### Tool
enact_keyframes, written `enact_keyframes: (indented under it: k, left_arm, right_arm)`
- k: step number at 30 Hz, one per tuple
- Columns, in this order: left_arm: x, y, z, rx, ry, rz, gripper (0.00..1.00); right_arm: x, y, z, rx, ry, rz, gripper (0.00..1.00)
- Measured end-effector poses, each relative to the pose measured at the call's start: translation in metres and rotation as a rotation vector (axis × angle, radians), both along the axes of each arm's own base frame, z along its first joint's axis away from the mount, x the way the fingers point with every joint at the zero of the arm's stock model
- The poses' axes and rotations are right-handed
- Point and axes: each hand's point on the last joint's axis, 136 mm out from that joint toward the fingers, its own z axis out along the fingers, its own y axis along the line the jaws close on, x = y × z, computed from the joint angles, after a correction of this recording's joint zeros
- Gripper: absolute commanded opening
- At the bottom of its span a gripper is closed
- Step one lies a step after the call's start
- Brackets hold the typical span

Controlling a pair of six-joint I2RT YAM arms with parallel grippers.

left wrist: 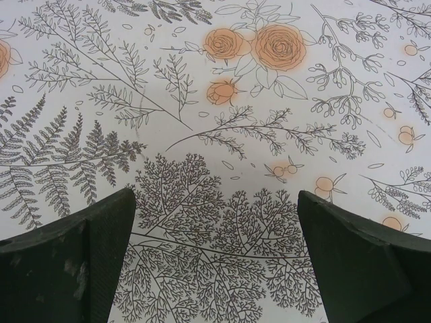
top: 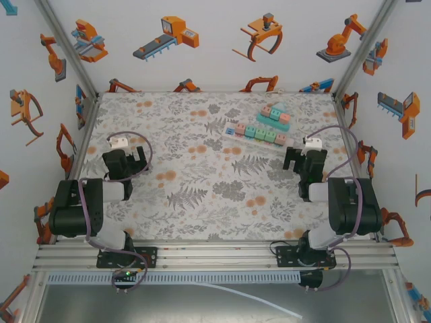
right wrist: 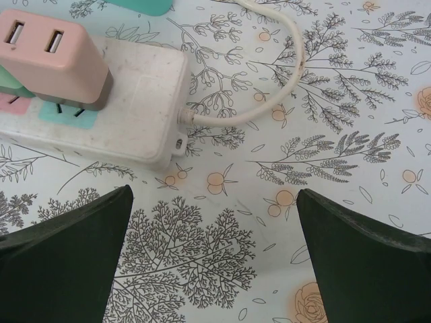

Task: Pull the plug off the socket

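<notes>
A white socket strip (top: 256, 143) lies slanted at the back right of the table and carries a row of pink and green plugs. The pink plug (top: 281, 139) at its right end is the one closest to my right gripper (top: 303, 161). In the right wrist view this pink plug (right wrist: 54, 60) has two USB slots and sits pushed into the strip (right wrist: 145, 101) at the upper left. The right gripper (right wrist: 214, 192) hangs open just short of the strip's end, with nothing between its fingers. My left gripper (top: 128, 160) is open over bare cloth (left wrist: 215, 195) at the left.
A white cord (right wrist: 286, 67) curls out of the strip's end toward the back. More pink and teal blocks (top: 275, 114) sit behind the strip. A floral cloth (top: 195, 182) covers the table, and patterned walls (top: 60, 101) close in the left, back and right.
</notes>
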Motion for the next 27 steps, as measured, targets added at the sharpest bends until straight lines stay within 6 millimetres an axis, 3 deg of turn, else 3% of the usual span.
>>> enact_keyframes:
  k: [20,27]
  left_arm:
    - [0.0,-0.0001,0.0,0.0,0.0,-0.001,0.97]
    - [0.0007,-0.0089,0.0009,-0.005,-0.001,-0.055,0.97]
  right_arm:
    - [0.0,0.0005,0.0,0.001,0.0,0.002,0.99]
    - [0.0,0.0005,0.0001,0.001,0.0,0.002,0.99]
